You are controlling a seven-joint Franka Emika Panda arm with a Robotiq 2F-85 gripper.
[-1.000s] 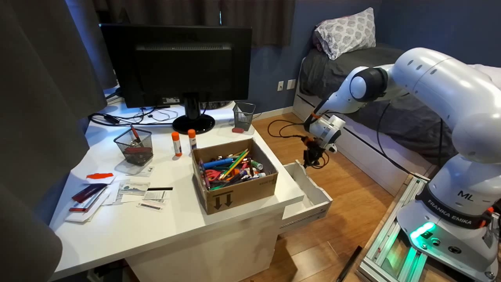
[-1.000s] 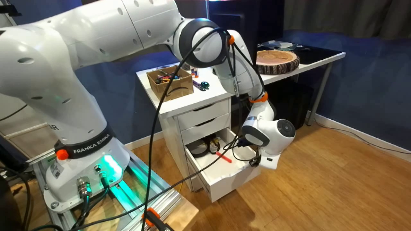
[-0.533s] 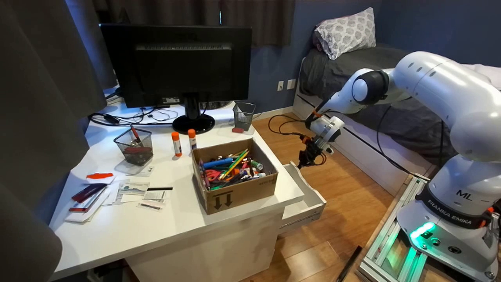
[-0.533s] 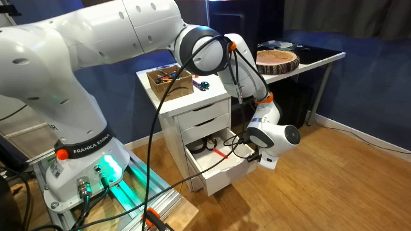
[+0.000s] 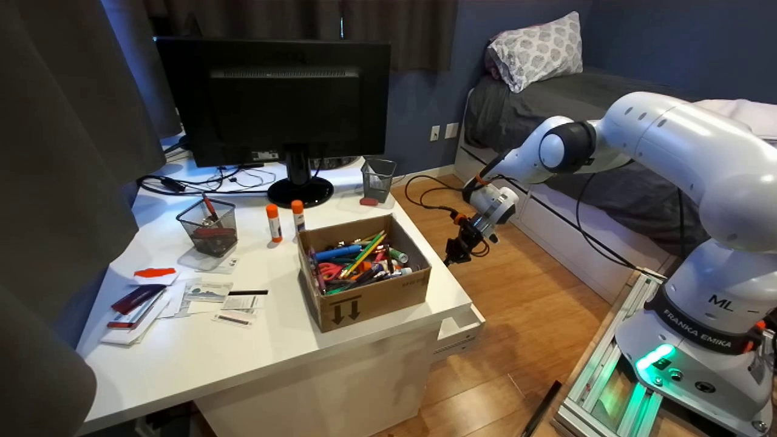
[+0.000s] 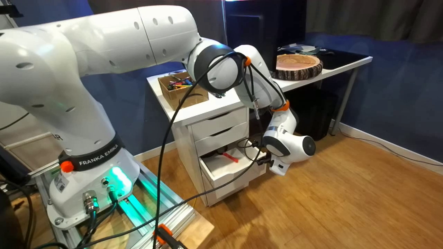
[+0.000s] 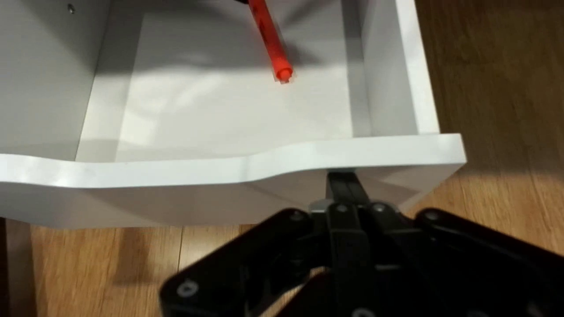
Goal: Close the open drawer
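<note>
1. Left: mesh cup [image 5: 215,244] on the white desk [image 5: 261,346]. Red-handled tool [image 5: 209,208] leans in it; lower contents too small to read.
2. Middle, near edge: cardboard box [image 5: 388,300], open-topped, packed. Pencils [image 5: 365,254], blue marker [image 5: 337,252], pinkish scissors handles [image 5: 331,267], mixed pile.
3. Far side, right of the monitor [image 5: 273,103]: second mesh cup [image 5: 381,188]. Can't tell contents.
4. Right: drawer [image 7: 176,202] below the desktop, partly out, under two closed drawers [image 6: 221,126]. Holds a red stick [image 7: 269,39]; dark item [image 6: 221,150] deeper in, mostly hidden.
5. At the drawer front: gripper [image 7: 343,174], fingers together, holding nothing. Tips touch the panel's outer face, toward its right end in the wrist view.
</note>
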